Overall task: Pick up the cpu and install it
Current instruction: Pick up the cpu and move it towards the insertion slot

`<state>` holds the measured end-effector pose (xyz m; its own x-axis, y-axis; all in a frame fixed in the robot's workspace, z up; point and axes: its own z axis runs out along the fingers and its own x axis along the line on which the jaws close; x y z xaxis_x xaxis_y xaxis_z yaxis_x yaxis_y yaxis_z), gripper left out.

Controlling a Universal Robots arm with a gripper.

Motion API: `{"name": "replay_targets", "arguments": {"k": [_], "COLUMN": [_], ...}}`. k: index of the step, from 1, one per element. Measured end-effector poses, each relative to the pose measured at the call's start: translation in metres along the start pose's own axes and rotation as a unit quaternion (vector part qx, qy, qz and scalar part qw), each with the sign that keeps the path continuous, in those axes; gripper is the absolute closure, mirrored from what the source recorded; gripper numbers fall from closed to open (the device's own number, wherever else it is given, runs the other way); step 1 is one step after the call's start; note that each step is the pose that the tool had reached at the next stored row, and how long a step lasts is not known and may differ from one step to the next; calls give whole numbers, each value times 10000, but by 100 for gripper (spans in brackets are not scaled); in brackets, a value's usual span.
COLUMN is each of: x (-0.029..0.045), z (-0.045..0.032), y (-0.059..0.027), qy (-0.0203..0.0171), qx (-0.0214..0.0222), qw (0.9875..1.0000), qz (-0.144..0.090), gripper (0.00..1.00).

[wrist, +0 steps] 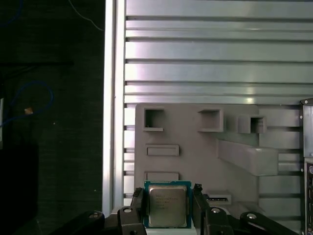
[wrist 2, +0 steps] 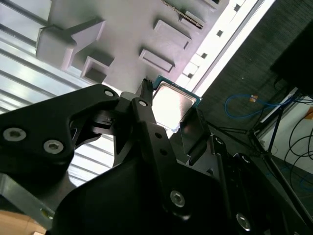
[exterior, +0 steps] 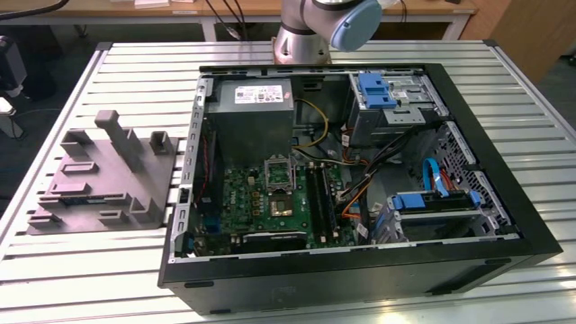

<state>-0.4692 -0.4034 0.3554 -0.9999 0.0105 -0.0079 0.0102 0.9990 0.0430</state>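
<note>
The fingers (wrist: pixel 199 205) are clenched on the cpu (wrist: pixel 167 205), one on each side edge, and we see its metal top in both wrist views. Past the cpu lies the grey fixture (wrist: pixel 195 164), sitting on the slatted desk (wrist: pixel 215 54) close to the desk's edge. Out in the exterior view, the open case (exterior: pixel 360 277) stands just beside the fixture, on the exterior view's right of it.

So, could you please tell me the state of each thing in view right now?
gripper: shut on the cpu, one finger on each side.
cpu: metal top facing up, over the grey fixture; lifted.
grey fixture: flat on the table.
computer case: on its side, panel off, inside exposed.
</note>
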Motion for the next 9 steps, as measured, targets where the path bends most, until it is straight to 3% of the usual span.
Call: {"name": "replay_targets", "arguments": {"k": [9], "x": [-1], "z": [-112], "y": [6], "qy": [0], "qx": [0], "qw": [10000], "qz": [0], "gripper": [53]}}
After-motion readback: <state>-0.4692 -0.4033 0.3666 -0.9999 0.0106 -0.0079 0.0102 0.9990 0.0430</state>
